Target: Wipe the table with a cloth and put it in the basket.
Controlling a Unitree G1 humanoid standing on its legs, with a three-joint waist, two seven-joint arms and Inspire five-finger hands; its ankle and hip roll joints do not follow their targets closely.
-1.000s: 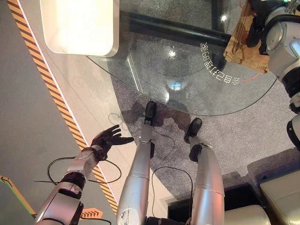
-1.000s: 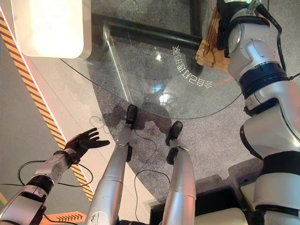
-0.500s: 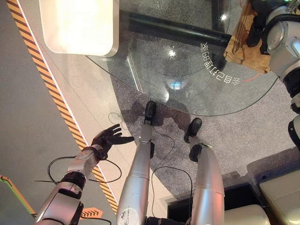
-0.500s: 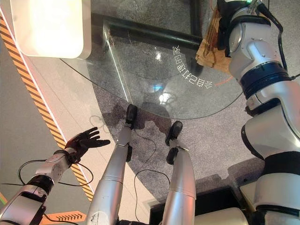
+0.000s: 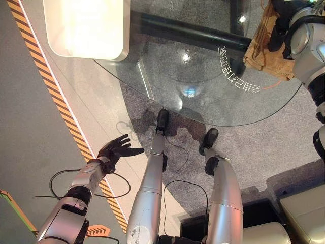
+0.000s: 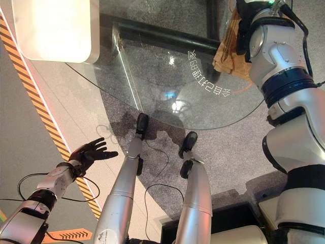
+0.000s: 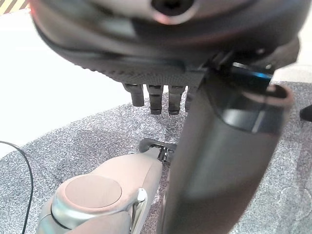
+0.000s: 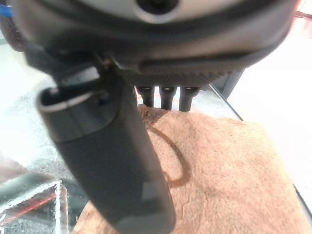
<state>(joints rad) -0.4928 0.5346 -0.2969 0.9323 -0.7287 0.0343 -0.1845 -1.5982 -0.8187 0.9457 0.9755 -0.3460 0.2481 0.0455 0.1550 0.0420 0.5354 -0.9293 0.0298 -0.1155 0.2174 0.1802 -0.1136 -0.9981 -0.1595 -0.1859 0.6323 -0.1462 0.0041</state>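
Right hand (image 8: 146,73) flat over cloth (image 8: 219,170), seemingly touching.

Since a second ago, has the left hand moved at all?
No. The left hand hangs open beside the striped floor tape, at the same spot against it as before.

Eye views: taken from the head, directed steeply downward; the round glass surface (image 5: 203,76), the cloth (image 5: 266,48) at its far right edge and the grey floor (image 5: 30,127) are shared, from slightly offset positions.

Left wrist view: set very close behind the left hand (image 7: 195,44), faced along it toward speckled carpet (image 7: 97,126).

Right wrist view: set very close behind the right hand (image 8: 161,39), faced along it onto the cloth (image 8: 219,165) and the surface's edge.
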